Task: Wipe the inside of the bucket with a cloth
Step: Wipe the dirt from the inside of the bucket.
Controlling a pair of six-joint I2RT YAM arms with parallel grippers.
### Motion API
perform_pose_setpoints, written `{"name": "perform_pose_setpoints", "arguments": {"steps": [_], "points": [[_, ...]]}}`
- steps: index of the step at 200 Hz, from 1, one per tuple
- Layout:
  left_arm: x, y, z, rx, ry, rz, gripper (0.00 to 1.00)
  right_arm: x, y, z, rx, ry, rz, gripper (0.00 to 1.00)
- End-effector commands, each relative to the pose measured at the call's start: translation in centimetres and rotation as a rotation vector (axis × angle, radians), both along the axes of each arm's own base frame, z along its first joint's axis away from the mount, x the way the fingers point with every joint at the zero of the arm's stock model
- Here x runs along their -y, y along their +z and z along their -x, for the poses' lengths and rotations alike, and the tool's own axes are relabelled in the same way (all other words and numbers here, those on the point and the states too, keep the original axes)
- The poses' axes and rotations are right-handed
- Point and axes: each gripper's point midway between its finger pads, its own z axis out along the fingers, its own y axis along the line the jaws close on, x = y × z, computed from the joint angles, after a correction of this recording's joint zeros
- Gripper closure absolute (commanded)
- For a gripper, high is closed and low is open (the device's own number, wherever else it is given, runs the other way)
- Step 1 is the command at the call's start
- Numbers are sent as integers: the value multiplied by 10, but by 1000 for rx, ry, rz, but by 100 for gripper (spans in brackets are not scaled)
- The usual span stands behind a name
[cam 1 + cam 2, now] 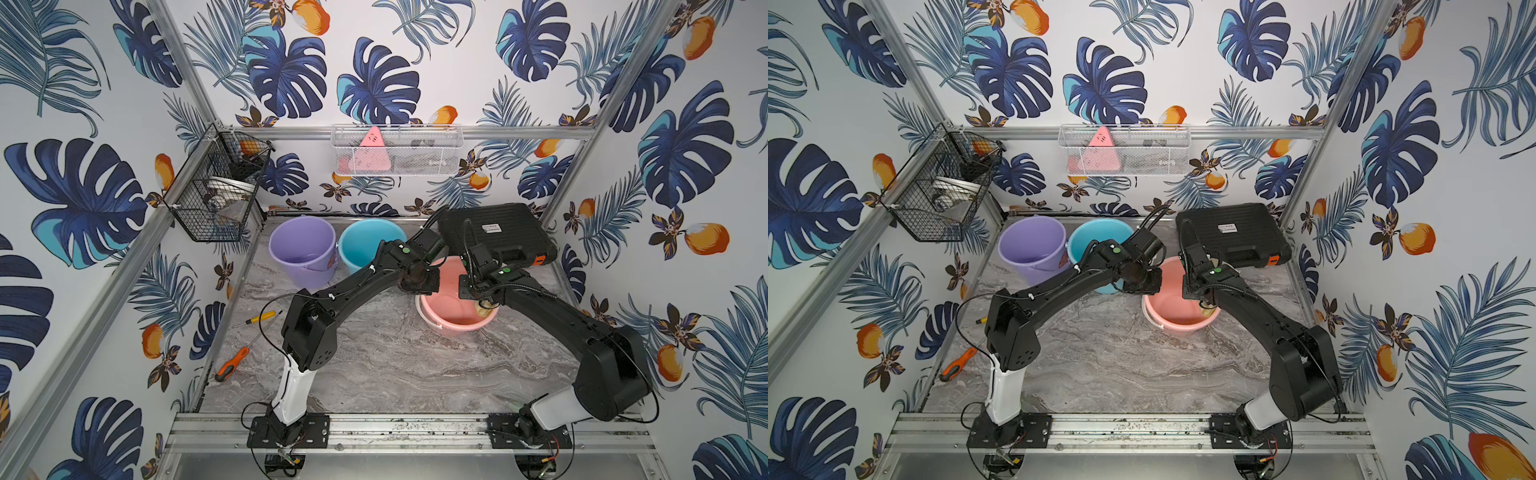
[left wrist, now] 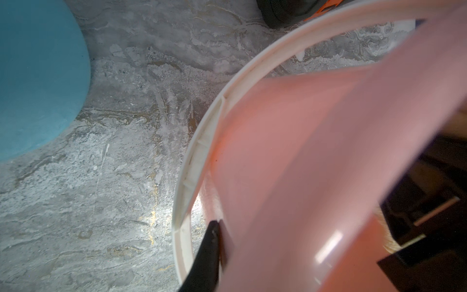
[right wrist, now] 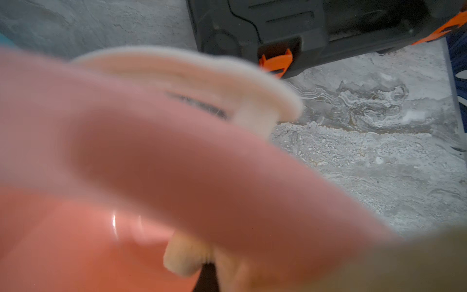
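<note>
Pinching a bunched fold of the cloth (image 3: 184, 257), the right end effector (image 3: 208, 269) has its jaws together on the fabric. It sits high inside the pink bucket (image 1: 451, 305), against the inner wall on the right arm's side. The left end effector (image 2: 218, 231) is clamped on the bucket's rim on the side facing the blue bucket (image 1: 365, 245). One black finger shows outside the wall, beside the white handle (image 2: 199, 161); its partner is hidden behind the pink plastic.

The wiping itself looks to be in hand, with the cloth pressed to the inside and the bucket braced. The next move likely calls for sweeping the cloth round the wall and over the bottom with steady pressure, while the left grip stops the bucket sliding on the tabletop (image 1: 374, 353).

In both top views the right wrist bends steeply down into the bucket's mouth. Its forearm runs back to a raised elbow above its base on the near rail. The left arm rises from its base, bends at the elbow and stretches long and diagonal to the rim.
</note>
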Motion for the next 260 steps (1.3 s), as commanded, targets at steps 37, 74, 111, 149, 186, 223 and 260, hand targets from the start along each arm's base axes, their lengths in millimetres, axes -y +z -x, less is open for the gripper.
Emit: {"name": "perform_pose_setpoints", "arguments": {"steps": [37, 74, 111, 149, 186, 223, 260], "points": [[22, 10, -11, 29, -12, 132, 100, -20, -33, 13, -140, 23, 1, 100], [19, 5, -12, 6, 9, 163, 100, -32, -33, 9, -136, 55, -43, 100], [13, 1, -15, -24, 25, 200, 100, -42, -27, 15, -108, 106, -123, 100], [10, 5, -19, -18, 26, 201, 100, -45, -37, 21, -156, 140, -150, 100], [7, 19, -24, 24, 26, 170, 100, -53, -48, 21, -220, 155, -164, 100], [8, 22, -15, 39, 14, 156, 100, -26, -50, 15, -186, 64, -38, 100], [5, 16, -14, 34, 30, 150, 100, -31, -58, 32, -221, 115, -27, 100]]}}
